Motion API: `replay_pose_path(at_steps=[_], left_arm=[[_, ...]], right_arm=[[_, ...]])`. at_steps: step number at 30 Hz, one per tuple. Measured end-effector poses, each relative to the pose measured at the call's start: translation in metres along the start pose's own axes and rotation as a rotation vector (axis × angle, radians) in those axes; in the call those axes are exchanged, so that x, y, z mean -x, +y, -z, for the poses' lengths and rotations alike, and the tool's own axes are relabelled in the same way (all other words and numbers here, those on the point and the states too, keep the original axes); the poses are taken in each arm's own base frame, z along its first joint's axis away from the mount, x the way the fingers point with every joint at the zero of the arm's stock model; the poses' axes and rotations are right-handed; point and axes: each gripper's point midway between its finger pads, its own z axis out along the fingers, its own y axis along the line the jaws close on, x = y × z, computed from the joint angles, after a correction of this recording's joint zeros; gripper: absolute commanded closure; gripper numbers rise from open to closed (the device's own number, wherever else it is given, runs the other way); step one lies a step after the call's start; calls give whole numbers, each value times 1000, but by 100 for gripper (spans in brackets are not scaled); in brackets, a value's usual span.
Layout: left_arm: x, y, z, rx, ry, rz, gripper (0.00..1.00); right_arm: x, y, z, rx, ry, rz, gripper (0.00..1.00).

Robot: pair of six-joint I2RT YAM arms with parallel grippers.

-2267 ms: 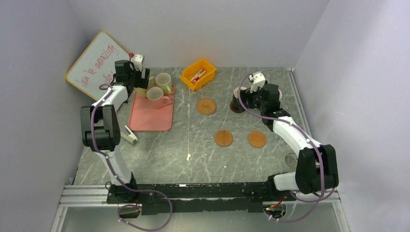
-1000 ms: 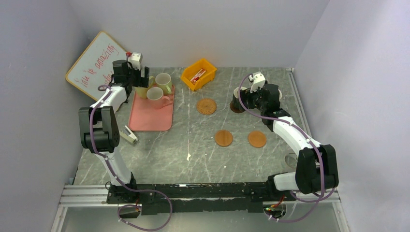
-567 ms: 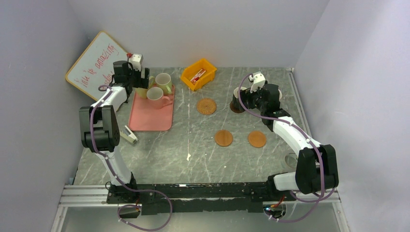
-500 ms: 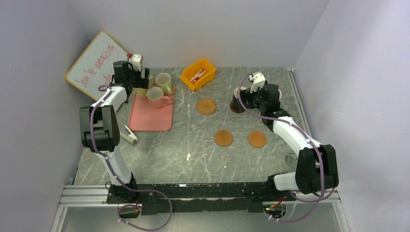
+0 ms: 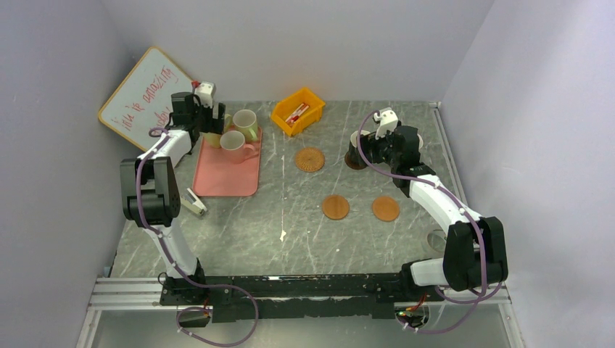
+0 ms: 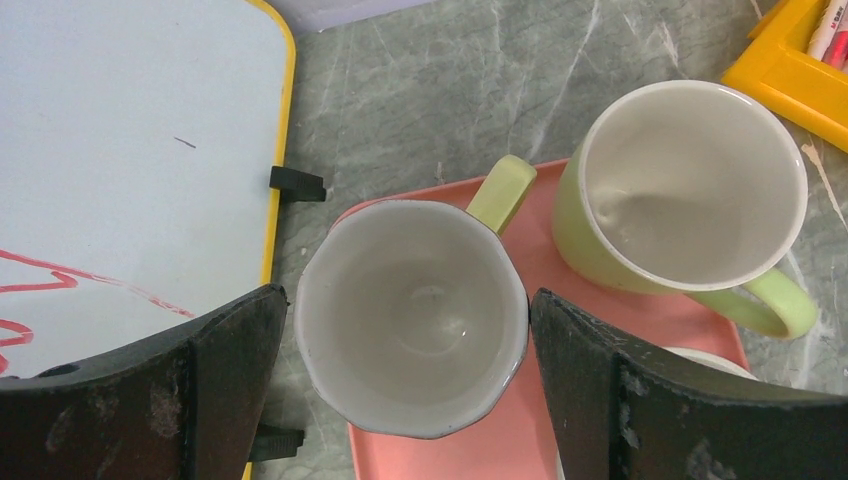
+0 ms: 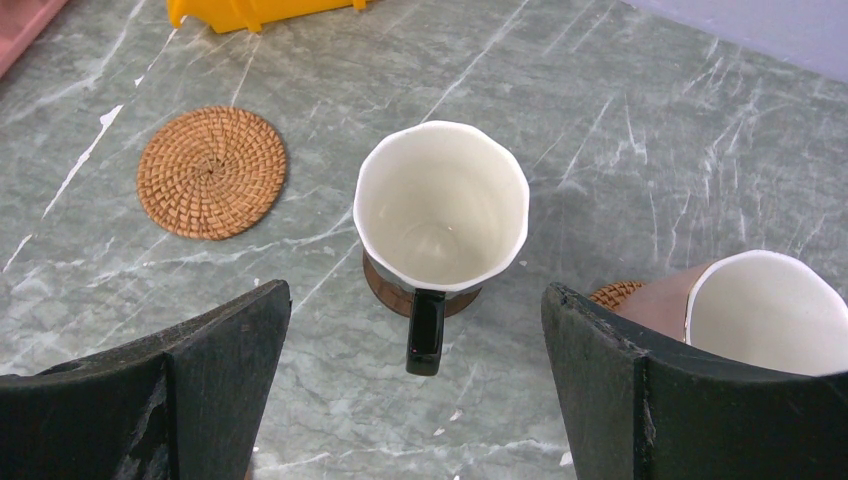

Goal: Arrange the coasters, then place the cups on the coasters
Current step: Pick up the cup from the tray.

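Two hands, both wide. In gap of left hand [image 6: 410,300]: pale green cup [image 6: 412,340], whitish inside, on pink tray [image 6: 470,455]. In gap of right hand [image 7: 415,290]: black cup [image 7: 440,205] on dark coaster [image 7: 385,285]. Writing on whiteboard [image 6: 130,150] partly readable.

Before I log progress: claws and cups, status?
Both claws open. Left claw flanks green cup on tray, second green cup close. Right claw flanks black cup on dark coaster.
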Motion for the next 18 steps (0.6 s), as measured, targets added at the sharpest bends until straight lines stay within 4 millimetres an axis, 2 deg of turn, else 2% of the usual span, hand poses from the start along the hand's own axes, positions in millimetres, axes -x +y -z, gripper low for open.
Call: replay_pose_path(at_steps=[10, 18], left_arm=[[-12, -1, -8, -5, 25, 5, 4], [-13, -1, -8, -5, 25, 5, 4]], right_arm=[[0, 0, 0, 0, 0, 0, 0], [0, 0, 0, 0, 0, 2, 0]])
